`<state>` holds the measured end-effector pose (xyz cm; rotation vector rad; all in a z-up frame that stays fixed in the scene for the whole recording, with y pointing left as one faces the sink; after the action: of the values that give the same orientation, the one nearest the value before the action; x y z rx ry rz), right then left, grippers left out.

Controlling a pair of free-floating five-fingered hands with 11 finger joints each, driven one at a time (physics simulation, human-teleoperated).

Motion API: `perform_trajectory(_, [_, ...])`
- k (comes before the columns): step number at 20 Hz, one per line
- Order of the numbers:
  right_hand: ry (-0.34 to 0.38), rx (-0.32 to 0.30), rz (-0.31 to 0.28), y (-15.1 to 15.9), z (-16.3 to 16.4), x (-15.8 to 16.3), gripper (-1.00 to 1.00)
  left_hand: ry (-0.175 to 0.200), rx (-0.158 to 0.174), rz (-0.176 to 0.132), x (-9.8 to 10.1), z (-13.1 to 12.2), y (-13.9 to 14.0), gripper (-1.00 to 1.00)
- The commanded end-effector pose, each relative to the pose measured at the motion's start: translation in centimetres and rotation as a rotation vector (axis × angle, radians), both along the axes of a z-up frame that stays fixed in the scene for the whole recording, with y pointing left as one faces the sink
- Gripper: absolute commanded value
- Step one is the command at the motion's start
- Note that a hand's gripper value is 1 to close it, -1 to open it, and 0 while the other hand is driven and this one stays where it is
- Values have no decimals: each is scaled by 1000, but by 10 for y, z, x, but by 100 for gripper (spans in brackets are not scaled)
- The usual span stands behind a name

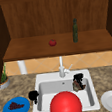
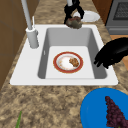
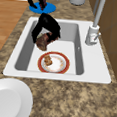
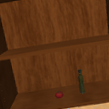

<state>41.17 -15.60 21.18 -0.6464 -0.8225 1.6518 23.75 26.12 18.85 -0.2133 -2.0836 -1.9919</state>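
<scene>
Two hands: right hand (image 3: 47, 24) curled round brown sponge (image 3: 42, 43) above sink's right edge; left hand (image 1: 33, 95) idle, fingers curled. Could drop sponge if loosened.

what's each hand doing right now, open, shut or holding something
Left hand: fingers curled, holding nothing, beside the sink's left edge.
Right hand: fingers shut on a brown sponge, above the sink.

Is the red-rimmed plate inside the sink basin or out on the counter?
Inside: the red-rimmed plate lies flat on the sink floor, brown food on it, below the right hand.
</scene>
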Motion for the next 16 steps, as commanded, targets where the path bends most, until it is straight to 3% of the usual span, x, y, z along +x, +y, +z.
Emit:
perform_trajectory(1, [37,-4,-3,-3,27,-5,100,0,0,0,0,0,0,0])
perform_trajectory(16, [52,6,-14,-40,116,-65,100,0,0,0,0,0,0,0])
